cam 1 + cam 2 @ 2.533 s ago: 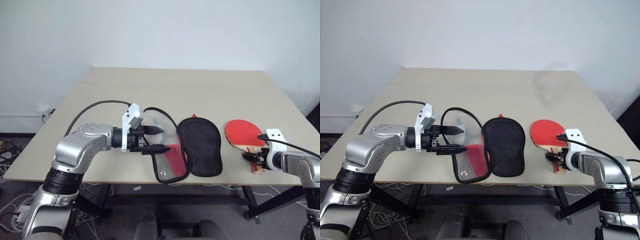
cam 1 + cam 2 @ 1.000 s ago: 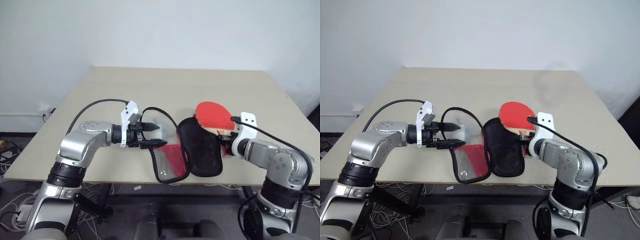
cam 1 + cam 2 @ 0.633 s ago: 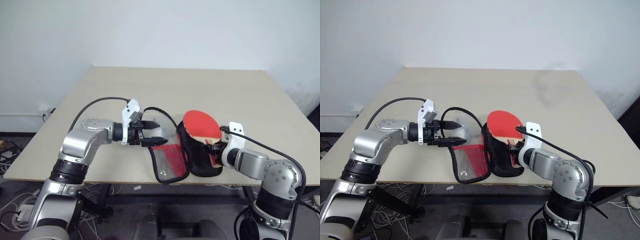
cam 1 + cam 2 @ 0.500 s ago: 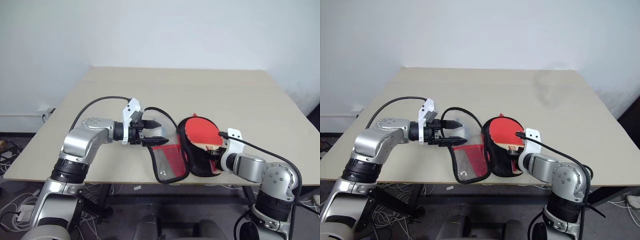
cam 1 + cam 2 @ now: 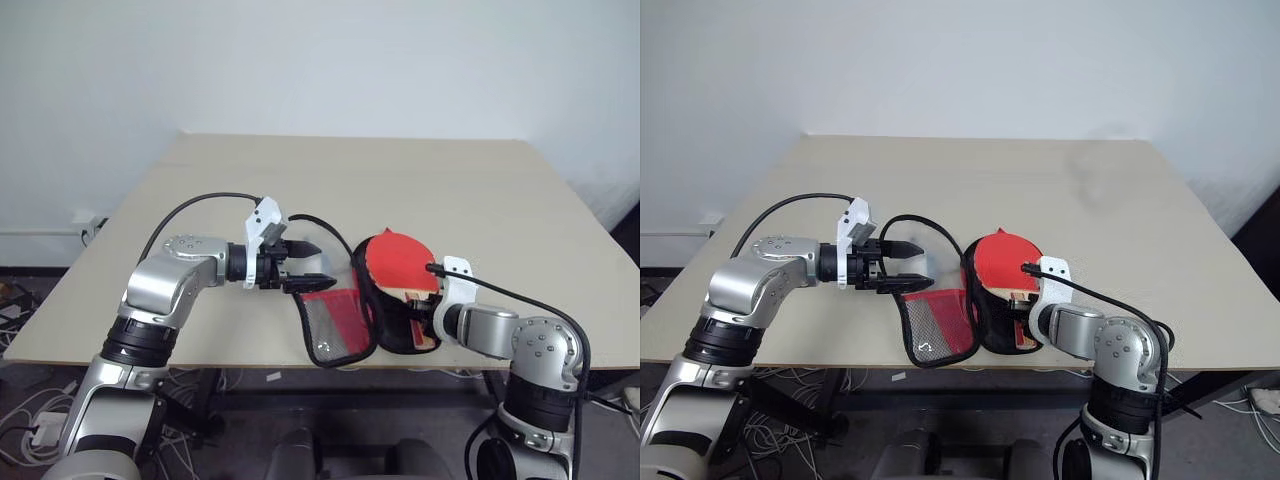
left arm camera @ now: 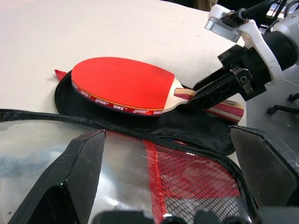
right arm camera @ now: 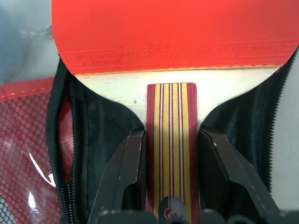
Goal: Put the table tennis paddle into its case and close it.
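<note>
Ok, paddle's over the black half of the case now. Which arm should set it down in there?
Right. The right gripper is already shut on the paddle by its handle, over the open case. The left gripper hangs open by the raised lid flap, well placed to keep it clear.

Two silver metal robot arms with black joints, each ending in a white wrist block, black two-fingered gripper and a looping black cable.

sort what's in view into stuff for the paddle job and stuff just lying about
For the job:
- table tennis paddle, gripped by its handle in the right hand
- case, lying open
- left hand, open at the case's flap

Just there:
- table
- floor cables
</note>
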`<state>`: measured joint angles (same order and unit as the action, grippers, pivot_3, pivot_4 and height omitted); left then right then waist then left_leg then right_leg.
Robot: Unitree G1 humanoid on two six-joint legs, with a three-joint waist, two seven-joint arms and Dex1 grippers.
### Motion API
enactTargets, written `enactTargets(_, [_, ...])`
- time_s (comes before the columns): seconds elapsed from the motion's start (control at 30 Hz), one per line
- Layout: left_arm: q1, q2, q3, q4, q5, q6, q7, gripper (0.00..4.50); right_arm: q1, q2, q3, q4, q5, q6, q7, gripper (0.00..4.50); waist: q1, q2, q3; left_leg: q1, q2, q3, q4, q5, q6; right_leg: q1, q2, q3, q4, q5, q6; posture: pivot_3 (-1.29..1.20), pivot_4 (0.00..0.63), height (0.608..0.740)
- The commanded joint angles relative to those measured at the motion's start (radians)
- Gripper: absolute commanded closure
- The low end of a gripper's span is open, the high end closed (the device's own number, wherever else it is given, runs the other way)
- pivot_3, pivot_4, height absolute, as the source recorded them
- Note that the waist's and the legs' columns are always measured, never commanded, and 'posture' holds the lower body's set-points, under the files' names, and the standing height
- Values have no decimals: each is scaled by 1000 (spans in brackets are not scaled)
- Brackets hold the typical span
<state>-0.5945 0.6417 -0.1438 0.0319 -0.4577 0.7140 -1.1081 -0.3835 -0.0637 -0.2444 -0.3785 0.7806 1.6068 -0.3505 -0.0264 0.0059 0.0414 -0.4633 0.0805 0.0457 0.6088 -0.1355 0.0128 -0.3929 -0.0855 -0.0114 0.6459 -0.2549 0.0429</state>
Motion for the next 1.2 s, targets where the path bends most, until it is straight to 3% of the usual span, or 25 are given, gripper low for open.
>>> enactTargets(0.03, [-2, 11, 16, -36, 0, -10, -1, 0, -24, -36, 62, -40, -17, 8, 28, 3308, 0, 0, 0, 0, 0, 0, 0, 0, 0, 0, 0, 0, 0, 0, 0, 0, 0, 740])
enactTargets(0.5, [13, 22, 29, -52, 3, -6, 3, 0, -16, 33, 9, 36, -200, 8, 49, 3308, 3, 0, 0, 0, 0, 0, 0, 0, 0, 0, 0, 0, 0, 0, 0, 0, 0, 740])
enactTargets(0.83, [14, 26, 32, -54, 5, -8, 4, 0, -41, 43, 6, 2, -242, -1, 154, 45, 4, 0, 0, 0, 0, 0, -1, 0, 0, 0, -1, -1, 0, 0, 0, 0, 0, 740])
enactTargets(1.07, [36, 70, 98, -72, -31, 32, 13, 0, -106, -74, -75, -90, -171, -204, 367, 45, 2, 1, 1, -1, 0, 1, -2, 0, 0, -1, -1, -1, -1, 0, 1, 0, 0, 740])
enactTargets(1.2, [66, 117, 147, -91, -67, 92, 10, 0, -144, -112, -123, -44, -175, -271, 402, 45, 1, 1, 1, 0, 0, 0, -3, 0, 0, -2, 0, -1, -1, -1, 1, 0, 0, 740])
